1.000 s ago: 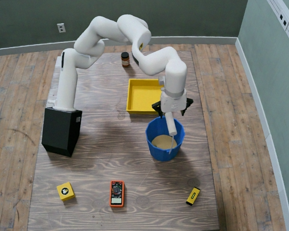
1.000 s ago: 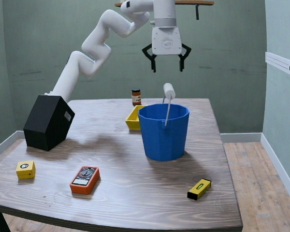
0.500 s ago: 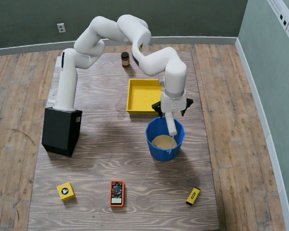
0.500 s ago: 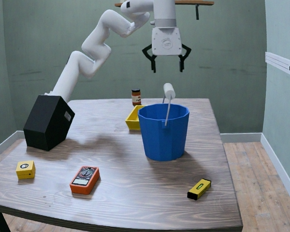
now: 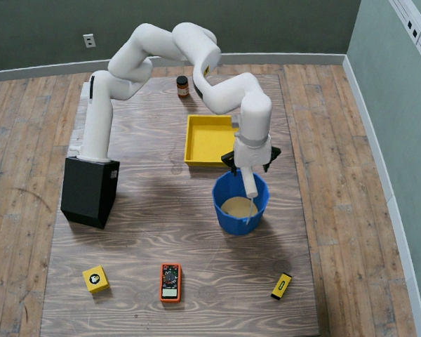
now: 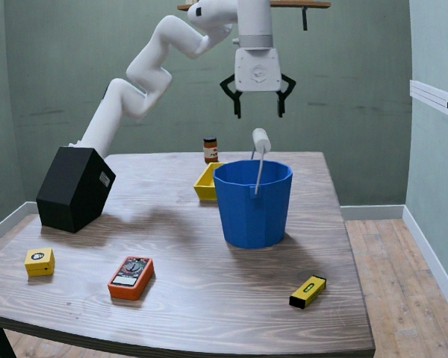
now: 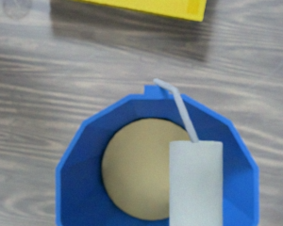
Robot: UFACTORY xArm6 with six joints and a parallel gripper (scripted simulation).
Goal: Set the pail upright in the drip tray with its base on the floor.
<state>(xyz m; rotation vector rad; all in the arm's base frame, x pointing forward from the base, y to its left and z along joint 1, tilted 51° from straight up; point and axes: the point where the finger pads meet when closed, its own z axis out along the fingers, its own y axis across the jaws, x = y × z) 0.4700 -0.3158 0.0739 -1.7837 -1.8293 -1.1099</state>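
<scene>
The blue pail stands upright on the table, beside the yellow drip tray and outside it. It also shows in the exterior view and the wrist view. Its wire handle stands up with a white roller grip at the top, which the wrist view shows from above. My gripper is open and empty, directly above the white grip with a clear gap; it also shows in the top view. The tray is partly hidden behind the pail.
A dark-lidded jar stands behind the tray. The arm's black base is at the left. Near the front edge lie a yellow cube, an orange multimeter and a small yellow level.
</scene>
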